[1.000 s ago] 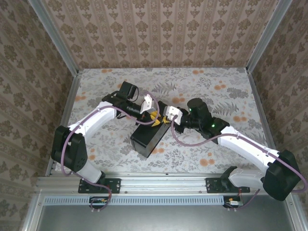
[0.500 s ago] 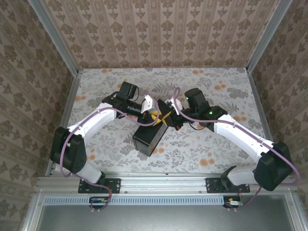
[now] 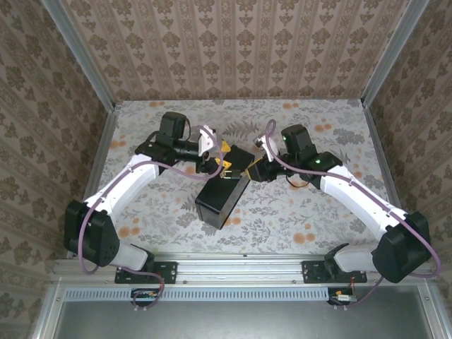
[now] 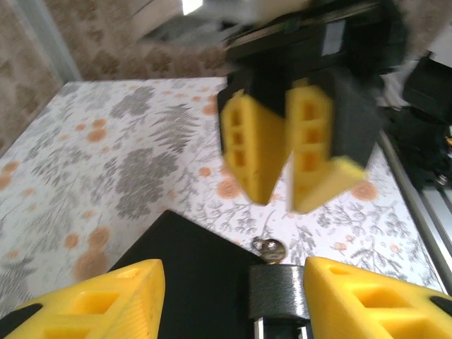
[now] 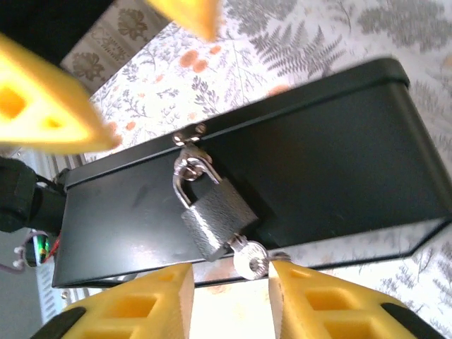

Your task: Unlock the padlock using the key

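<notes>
The key (image 5: 248, 260) sits in the padlock (image 5: 215, 215), its round silver head poking out at the lock's five o'clock corner, against the black box (image 5: 339, 155). The right gripper (image 5: 229, 300) waits at six o'clock of that head, jaws narrowly apart and empty. It should centre on the head, pinch its flats, then twist about the shaft. The left gripper (image 4: 233, 272), jaws wide and empty, could steady the scuffed grey lock.

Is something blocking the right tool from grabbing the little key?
No, nothing visible is in the way. The key sticks out of the bottom of the padlock, right at the mouth of the open right tool.
</notes>
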